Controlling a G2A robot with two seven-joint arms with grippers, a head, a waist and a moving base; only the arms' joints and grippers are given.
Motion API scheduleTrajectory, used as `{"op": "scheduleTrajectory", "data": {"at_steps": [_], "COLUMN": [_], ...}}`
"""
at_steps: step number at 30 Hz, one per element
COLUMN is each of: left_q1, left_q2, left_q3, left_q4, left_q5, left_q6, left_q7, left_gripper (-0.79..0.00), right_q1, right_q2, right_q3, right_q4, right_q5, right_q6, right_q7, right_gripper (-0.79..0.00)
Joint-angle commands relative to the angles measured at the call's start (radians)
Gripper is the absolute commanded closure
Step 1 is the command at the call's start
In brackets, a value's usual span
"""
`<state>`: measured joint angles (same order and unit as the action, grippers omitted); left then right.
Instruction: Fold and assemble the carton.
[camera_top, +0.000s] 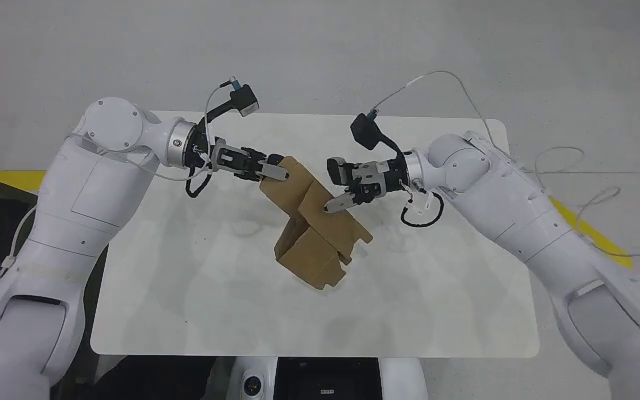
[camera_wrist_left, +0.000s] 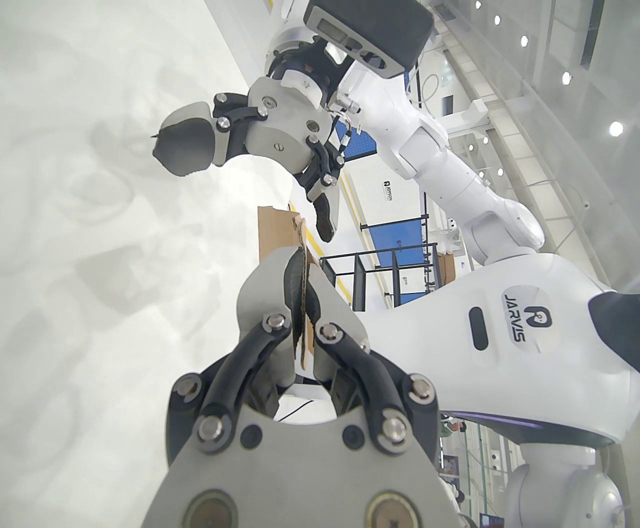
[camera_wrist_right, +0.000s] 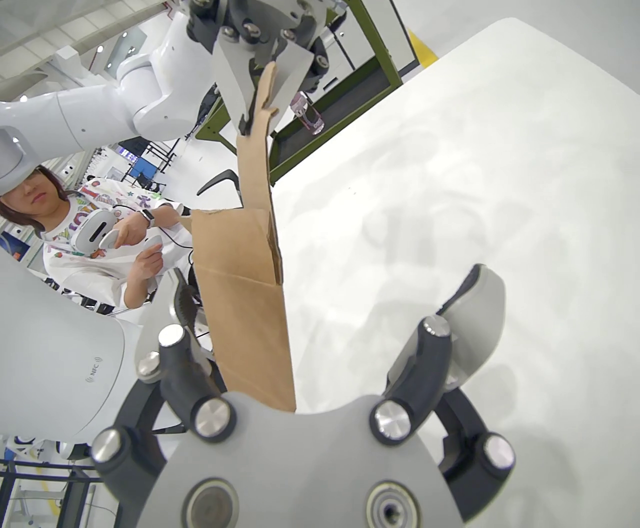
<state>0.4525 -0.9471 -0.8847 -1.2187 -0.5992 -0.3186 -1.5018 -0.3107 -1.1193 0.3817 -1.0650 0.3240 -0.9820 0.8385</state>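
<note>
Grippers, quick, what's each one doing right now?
Left gripper: closed on the carton.
Right gripper: open, gripping nothing.

The left arm (camera_top: 100, 190) and right arm (camera_top: 520, 215) wear smooth, rounded white shells. The left gripper (camera_wrist_left: 300, 260) and right gripper (camera_wrist_right: 327, 290) each have a grey metal plate (camera_wrist_right: 310, 450) studded with silver screws (camera_wrist_right: 391, 419). From the plate, black link bars (camera_wrist_right: 430, 350) carry pale grey fingers (camera_wrist_right: 482, 310) with dark ribbed pads (camera_wrist_right: 182, 302). Behind the plate sit a black camera block (camera_top: 243, 98), a looping black cable (camera_top: 415, 215) and a thin white cable (camera_top: 435, 72).
</note>
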Motion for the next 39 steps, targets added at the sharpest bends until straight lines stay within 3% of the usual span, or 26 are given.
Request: {"op": "scheduleTrajectory", "data": {"at_steps": [1,4,5,8,13,15,26,27,28,39], "left_q1": [-0.003,-0.006,-0.007,-0.011,-0.016,-0.017,-0.018,-0.019,-0.019,-0.024], "left_q2": [0.001,0.003,0.004,0.006,0.009,0.011,0.022,0.023,0.024,0.033], "left_q3": [0.004,0.011,0.014,0.021,0.030,0.033,0.042,0.043,0.042,-0.011], "left_q4": [-0.001,-0.004,-0.006,-0.012,-0.024,-0.028,-0.033,-0.033,-0.035,-0.011], "left_q5": [-0.009,-0.021,-0.024,-0.027,-0.042,-0.042,-0.045,-0.046,-0.048,-0.116], "left_q6": [0.003,0.009,0.010,0.012,0.018,0.017,0.000,-0.003,-0.008,-0.074], "left_q7": [-0.003,-0.009,-0.010,-0.012,-0.018,-0.017,0.000,0.003,0.008,0.074], "left_gripper": [0.000,0.000,0.000,0.000,0.000,0.000,0.000,-0.329,-0.785,-0.785], "right_q1": [0.022,0.054,0.064,0.086,0.106,0.103,0.085,0.084,0.083,0.068], "right_q2": [0.005,0.012,0.013,0.019,0.028,0.031,0.039,0.040,0.040,0.042], "right_q3": [-0.047,-0.108,-0.126,-0.175,-0.212,-0.212,-0.212,-0.212,-0.212,-0.212], "right_q4": [0.003,-0.002,-0.005,-0.025,-0.038,-0.045,-0.080,-0.081,-0.082,-0.068], "right_q5": [0.016,0.049,0.059,0.093,0.133,0.142,0.158,0.162,0.167,0.224], "right_q6": [-0.023,-0.030,-0.030,-0.030,-0.030,-0.030,-0.030,-0.030,-0.030,-0.030], "right_q7": [-0.023,-0.030,-0.030,-0.030,-0.030,-0.030,-0.030,-0.030,-0.030,-0.030], "right_gripper": [-0.785,-0.388,-0.308,-0.163,-0.080,0.000,0.000,0.000,0.000,0.000]}}
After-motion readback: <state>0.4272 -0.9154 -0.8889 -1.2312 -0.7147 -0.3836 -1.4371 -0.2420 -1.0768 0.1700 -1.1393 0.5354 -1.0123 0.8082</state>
